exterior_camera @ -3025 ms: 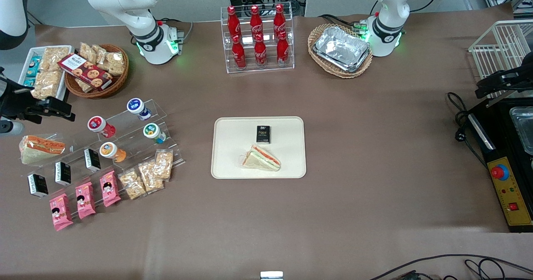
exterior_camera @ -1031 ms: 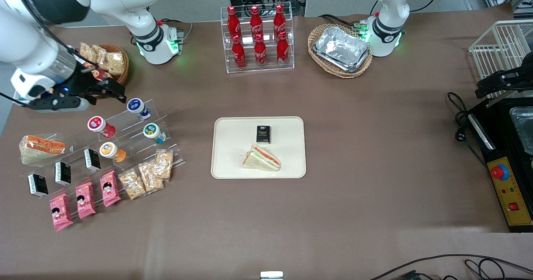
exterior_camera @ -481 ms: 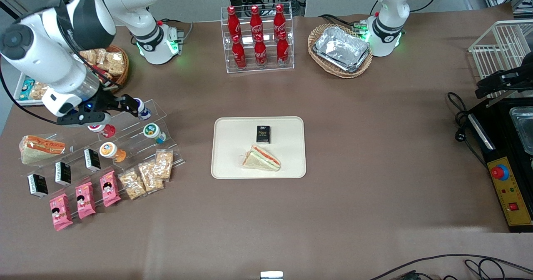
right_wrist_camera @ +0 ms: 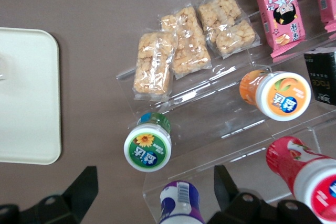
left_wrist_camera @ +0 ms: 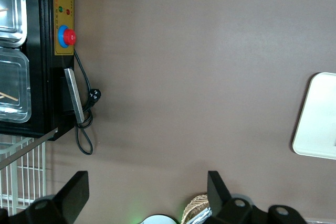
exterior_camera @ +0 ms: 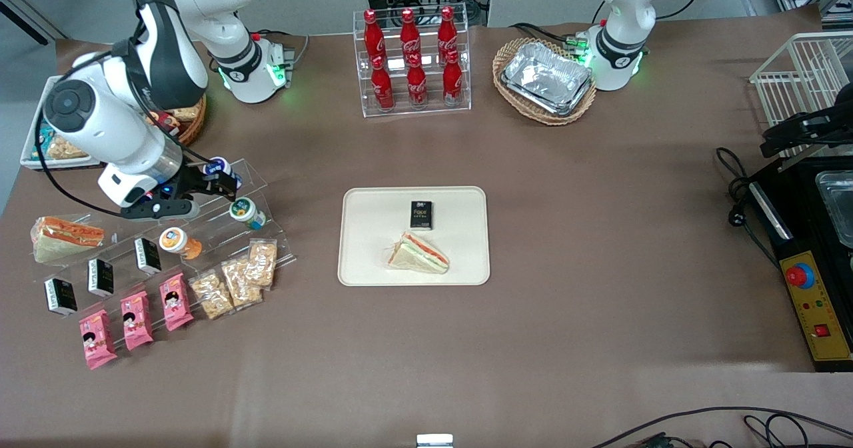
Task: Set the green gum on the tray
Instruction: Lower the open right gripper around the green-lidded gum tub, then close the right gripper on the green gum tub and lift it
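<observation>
- The right arm swings in from the working arm's end of the counter over the acrylic shelf.
- The hand (exterior_camera: 223,183), fingers spread, now hangs at about 11 o'clock of the green gum (exterior_camera: 243,209), covering the red-lidded canister and part of the blue-lidded canister (exterior_camera: 216,165).

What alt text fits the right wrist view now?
The open gripper hovers above the green gum, which lies on a clear stepped rack beside orange-lidded, red and blue-lidded canisters; the tray is apart.
</observation>
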### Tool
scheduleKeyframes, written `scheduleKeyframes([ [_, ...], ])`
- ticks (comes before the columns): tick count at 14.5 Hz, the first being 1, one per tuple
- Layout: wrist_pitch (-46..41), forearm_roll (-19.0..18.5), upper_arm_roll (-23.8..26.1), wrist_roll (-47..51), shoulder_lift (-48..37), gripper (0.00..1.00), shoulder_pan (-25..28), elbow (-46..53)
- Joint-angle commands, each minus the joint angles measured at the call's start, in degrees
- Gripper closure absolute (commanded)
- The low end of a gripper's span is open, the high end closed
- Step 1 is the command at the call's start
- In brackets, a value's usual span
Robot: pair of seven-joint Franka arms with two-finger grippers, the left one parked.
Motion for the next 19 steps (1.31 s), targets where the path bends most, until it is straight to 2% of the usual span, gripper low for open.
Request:
scheduleKeyframes([
  [1,4.75,0.07,-0.23,-0.58,0.97,0.01,0.39,-2.72],
  [9,13.1,-0.02,-0.23,-0.58,3.97,0.01,3.02,-6.67],
  [19,18.03,-0.28,-0.23,-0.58,4.93,0.02,3.2,-10.37],
])
